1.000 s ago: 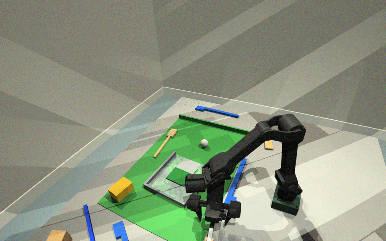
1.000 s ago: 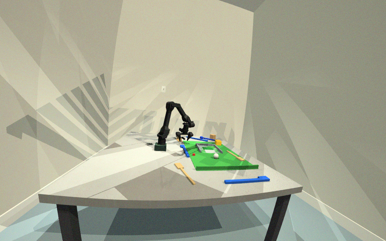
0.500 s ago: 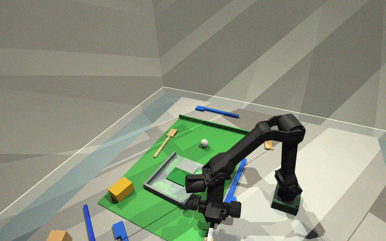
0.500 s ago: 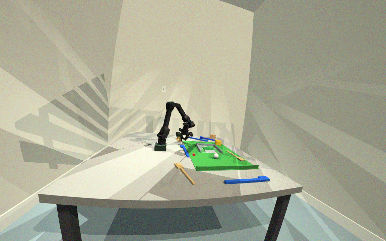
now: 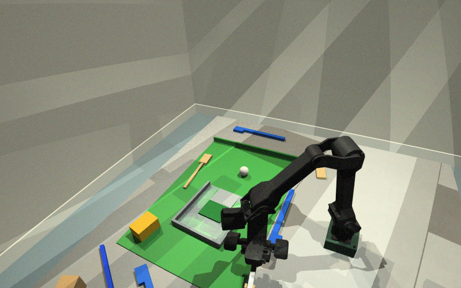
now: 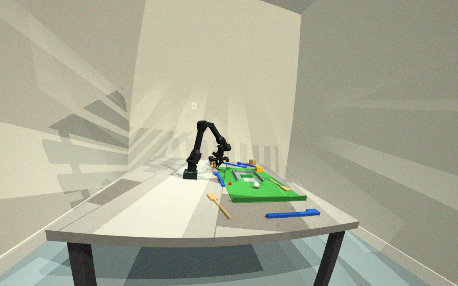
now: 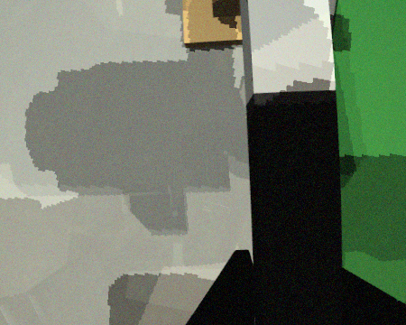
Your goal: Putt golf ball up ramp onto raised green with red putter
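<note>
My gripper (image 5: 254,264) (image 6: 218,165) (image 7: 270,262) is shut on the black handle of a putter (image 7: 293,181). A pale shaft (image 5: 251,278) (image 7: 289,50) runs on from the handle, over a tan stand (image 6: 212,164) (image 7: 207,29); the red head is not visible. The white golf ball (image 5: 244,171) (image 6: 256,184) rests on the green mat (image 5: 169,247) (image 6: 269,194). Beyond it, a light ramp panel (image 5: 225,196) (image 6: 248,179) leads to the dark green square (image 5: 211,210) (image 6: 247,176), inside grey walls (image 5: 196,234). My arm hides part of this walled area in the top view.
A yellow block (image 5: 144,226) (image 6: 258,169) stands on the mat's far end. A blue stick (image 5: 283,215) (image 6: 219,178) lies along the mat's arm side, near a small red cube (image 6: 229,183). Tan paddles (image 5: 193,175) (image 6: 222,209) and another blue stick (image 5: 261,133) (image 6: 291,214) lie around.
</note>
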Action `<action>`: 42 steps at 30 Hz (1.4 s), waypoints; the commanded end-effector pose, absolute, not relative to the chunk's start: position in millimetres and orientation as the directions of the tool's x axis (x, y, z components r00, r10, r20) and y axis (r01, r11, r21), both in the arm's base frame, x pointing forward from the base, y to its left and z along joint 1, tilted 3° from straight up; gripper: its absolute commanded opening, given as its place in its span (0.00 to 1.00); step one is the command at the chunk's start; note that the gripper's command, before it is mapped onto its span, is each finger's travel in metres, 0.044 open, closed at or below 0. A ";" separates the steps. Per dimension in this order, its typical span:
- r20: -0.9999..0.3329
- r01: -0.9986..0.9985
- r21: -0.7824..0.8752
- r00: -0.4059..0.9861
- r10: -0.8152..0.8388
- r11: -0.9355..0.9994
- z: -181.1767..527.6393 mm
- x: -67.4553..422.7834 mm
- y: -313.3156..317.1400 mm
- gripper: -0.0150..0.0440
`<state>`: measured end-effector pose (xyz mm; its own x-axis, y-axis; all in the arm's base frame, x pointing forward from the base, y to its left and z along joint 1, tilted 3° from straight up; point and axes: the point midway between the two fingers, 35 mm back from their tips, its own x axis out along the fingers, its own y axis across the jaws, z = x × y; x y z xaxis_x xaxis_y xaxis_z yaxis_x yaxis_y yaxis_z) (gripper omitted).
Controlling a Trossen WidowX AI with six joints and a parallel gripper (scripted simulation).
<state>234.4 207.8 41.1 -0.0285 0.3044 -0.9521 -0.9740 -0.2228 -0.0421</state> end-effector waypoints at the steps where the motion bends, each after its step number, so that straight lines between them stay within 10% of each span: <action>1: -0.948 -0.973 -0.060 -0.015 0.316 -0.225 63.4 238.1 210.0 0.25; 19: -0.953 -0.977 -0.052 -0.014 0.304 -0.206 128.7 236.6 200.4 0.25; 42: -0.969 -0.945 -0.019 0.098 0.227 0.327 132.0 303.3 91.7 0.25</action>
<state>295.2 107.1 131.7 0.0872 0.2428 -0.9661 -0.9669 0.2543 -0.0233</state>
